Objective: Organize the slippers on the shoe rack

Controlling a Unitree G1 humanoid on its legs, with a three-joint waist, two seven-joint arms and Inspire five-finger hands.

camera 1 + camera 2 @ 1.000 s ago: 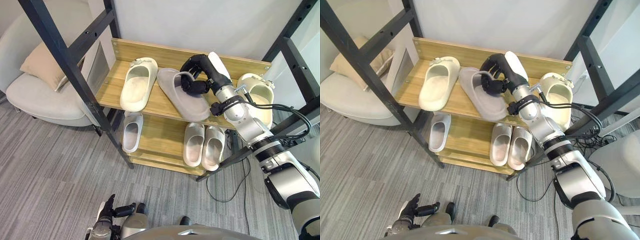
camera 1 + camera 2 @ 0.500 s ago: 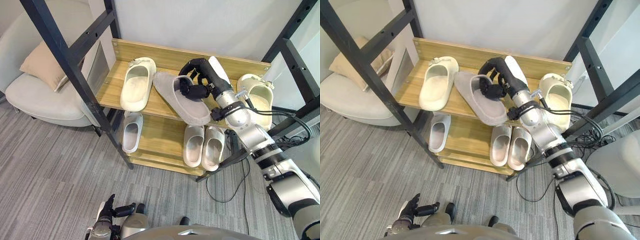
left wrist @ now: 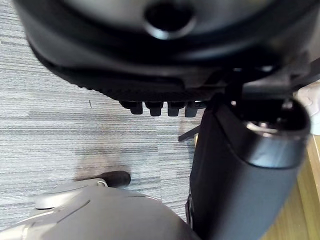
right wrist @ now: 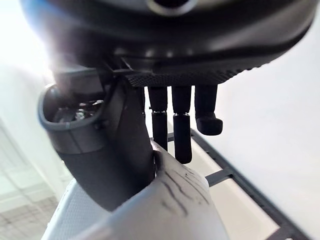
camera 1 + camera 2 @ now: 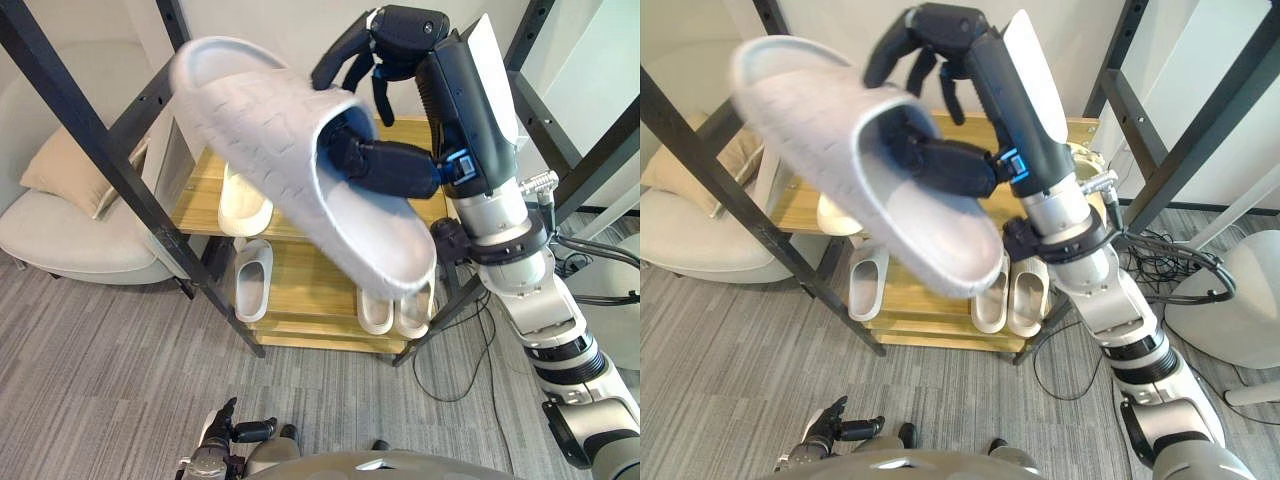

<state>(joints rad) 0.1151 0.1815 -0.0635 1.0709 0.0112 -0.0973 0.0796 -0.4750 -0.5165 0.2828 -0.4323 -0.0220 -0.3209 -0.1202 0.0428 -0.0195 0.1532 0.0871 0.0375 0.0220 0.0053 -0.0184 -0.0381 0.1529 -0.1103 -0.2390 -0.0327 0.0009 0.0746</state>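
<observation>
The right hand grips the grey slipper high above the rack. Its thumb is hooked inside the strap and its fingers curve over the top, though how firmly they press is hard to see. This hold lets the sole hang free below the hand, probably so it can be set beside the single grey slipper on the lower shelf. The left hand hangs relaxed and empty, far below.
</observation>
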